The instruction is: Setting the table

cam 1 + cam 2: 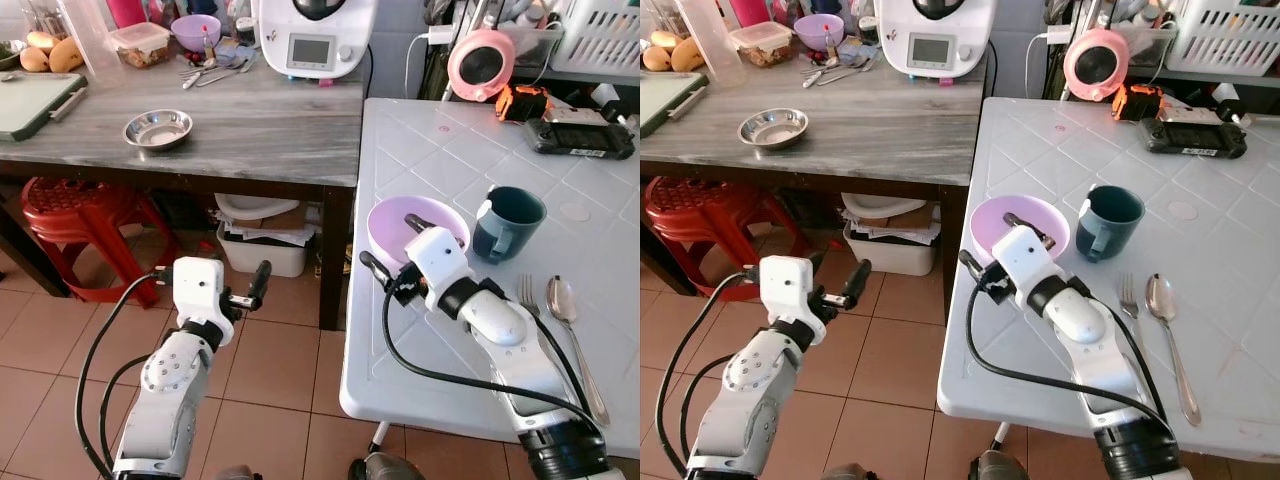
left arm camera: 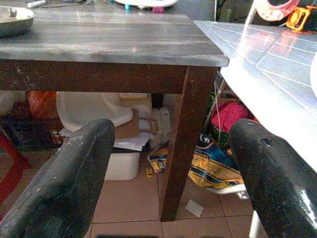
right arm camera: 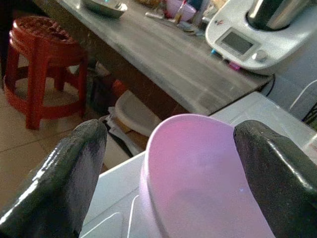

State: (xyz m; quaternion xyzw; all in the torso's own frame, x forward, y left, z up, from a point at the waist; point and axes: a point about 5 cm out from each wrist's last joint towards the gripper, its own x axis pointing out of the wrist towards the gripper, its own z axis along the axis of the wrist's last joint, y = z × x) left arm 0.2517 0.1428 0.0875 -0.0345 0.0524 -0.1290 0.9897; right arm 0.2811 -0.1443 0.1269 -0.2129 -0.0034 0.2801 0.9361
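With your right gripper [image 1: 392, 250] spread wide, one finger over the purple bowl [image 1: 392, 226] and one seemingly outside its near rim, straddle that rim before clenching; left gripper [image 1: 243, 290] hangs released, idle.

A lilac bowl [image 1: 392, 226] sits upright beside a teal mug [image 1: 508, 222], with fork [image 1: 529, 294] and spoon [image 1: 566, 305] nearby.
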